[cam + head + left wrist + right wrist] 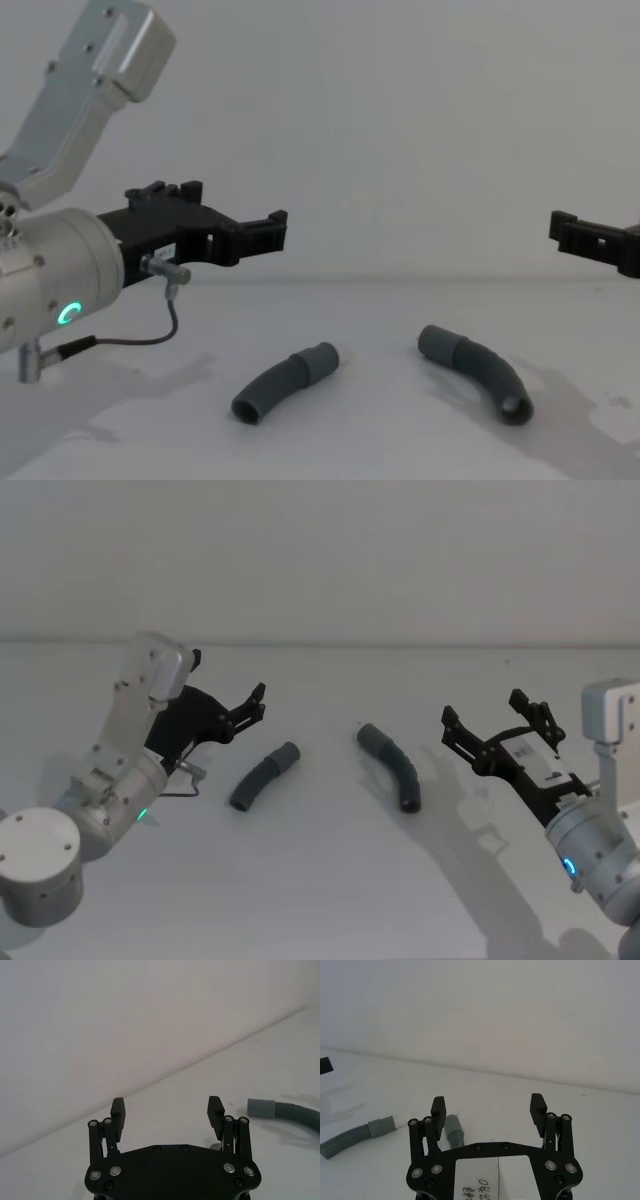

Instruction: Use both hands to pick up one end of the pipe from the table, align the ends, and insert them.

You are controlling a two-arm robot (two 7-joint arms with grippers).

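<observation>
The 2 pieces of pipe lie flat near the middle of the worktop [320,880], apart, with bare white surface between them and on all sides. The left piece [264,776] curves up to its cuff [289,752]. The right piece [393,766] has its cuff [367,734] at the far end. The 2 cuffs point roughly toward each other across the gap, not touching.

The left claw [258,702] hangs above the worktop just left of and beyond the left piece, jaws spread apart and holding nothing. The right claw [484,708] hangs well right of the right piece, also spread wide and holding nothing.

The worktop's far edge meets a plain pale wall [320,560] behind both claws. A thin cable [165,320] loops under the left arm, clear of the pipe. A green ring light [68,314] glows on that arm.
</observation>
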